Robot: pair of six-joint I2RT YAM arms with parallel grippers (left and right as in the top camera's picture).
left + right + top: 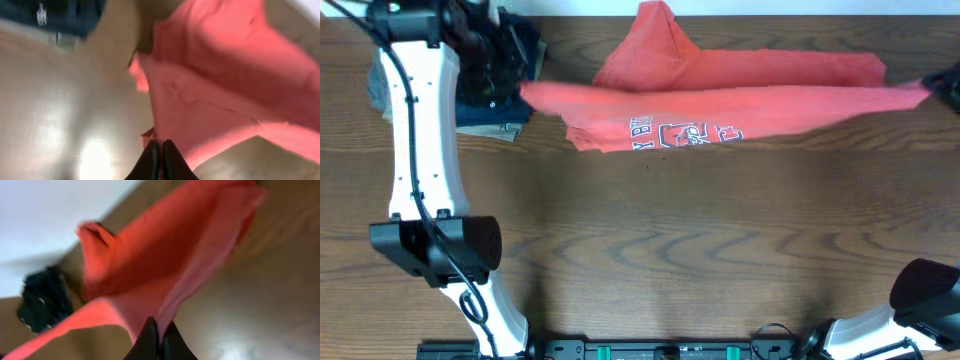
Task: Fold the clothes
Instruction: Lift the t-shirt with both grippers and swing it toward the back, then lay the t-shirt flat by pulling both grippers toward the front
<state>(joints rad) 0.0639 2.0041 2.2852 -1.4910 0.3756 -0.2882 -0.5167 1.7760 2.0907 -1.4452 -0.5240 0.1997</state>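
Both ends gripped: the left end effector point(161, 160) is clamped tight on one edge of the coral-red T-shirt point(740, 85), and the right end effector point(160, 340) is pinched shut on the opposite end. The shirt runs stretched between them in a long band across the far side of the counter point(670, 250). Its navy lettering point(685, 133) faces up along the near edge, and a hump of cloth rises at the far edge. Dark folded garments point(510, 50) sit in the far left corner, right by the left end effector.
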